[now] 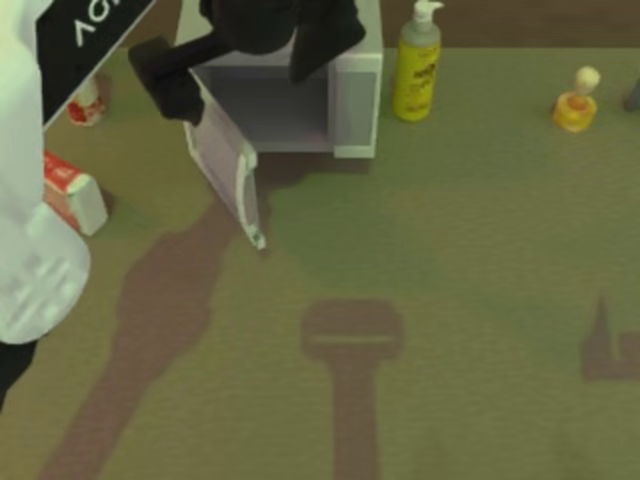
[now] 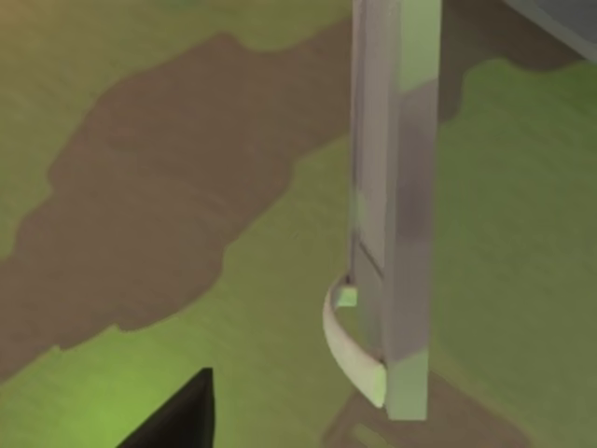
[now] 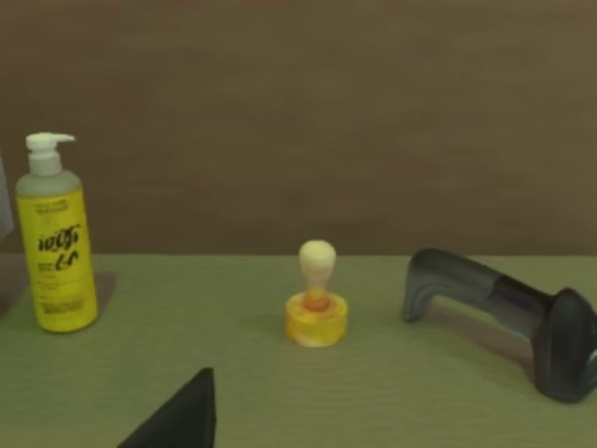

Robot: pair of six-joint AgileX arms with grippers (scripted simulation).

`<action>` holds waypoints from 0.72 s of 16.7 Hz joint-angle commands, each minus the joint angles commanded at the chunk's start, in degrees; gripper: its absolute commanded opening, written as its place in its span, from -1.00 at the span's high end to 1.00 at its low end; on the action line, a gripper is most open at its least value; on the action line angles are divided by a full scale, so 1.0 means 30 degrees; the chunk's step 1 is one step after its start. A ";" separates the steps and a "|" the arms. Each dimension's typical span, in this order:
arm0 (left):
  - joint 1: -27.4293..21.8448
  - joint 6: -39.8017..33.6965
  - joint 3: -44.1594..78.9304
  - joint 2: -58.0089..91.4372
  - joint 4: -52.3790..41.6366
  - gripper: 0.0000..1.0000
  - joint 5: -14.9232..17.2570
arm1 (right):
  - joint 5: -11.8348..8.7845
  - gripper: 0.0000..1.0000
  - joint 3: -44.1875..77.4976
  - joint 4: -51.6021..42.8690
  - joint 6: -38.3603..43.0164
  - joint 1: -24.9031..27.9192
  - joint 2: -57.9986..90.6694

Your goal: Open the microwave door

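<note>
Microwave door [image 1: 228, 168] hangs swung open beside left pincer [image 1: 172, 88].

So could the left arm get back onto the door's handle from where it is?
Probably yes. The microwave door stands swung wide, its curved handle faces bare table, and the left gripper is right behind the door's hinge side; nothing blocks the way.

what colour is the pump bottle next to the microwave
Yellow, with a white pump top; the pump bottle shows best in the right wrist view.
</note>
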 joint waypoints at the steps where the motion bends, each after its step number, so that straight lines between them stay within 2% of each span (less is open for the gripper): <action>1: 0.0065 0.0064 -0.0699 -0.0187 0.0532 -1.00 0.0005 | 0.0000 -1.00 0.0000 0.0000 0.0000 0.0000 0.0000; 12: 0.0837 0.0832 -0.9067 -0.2421 0.6901 -1.00 0.0082 | 0.0000 -1.00 0.0000 0.0000 0.0000 0.0000 0.0000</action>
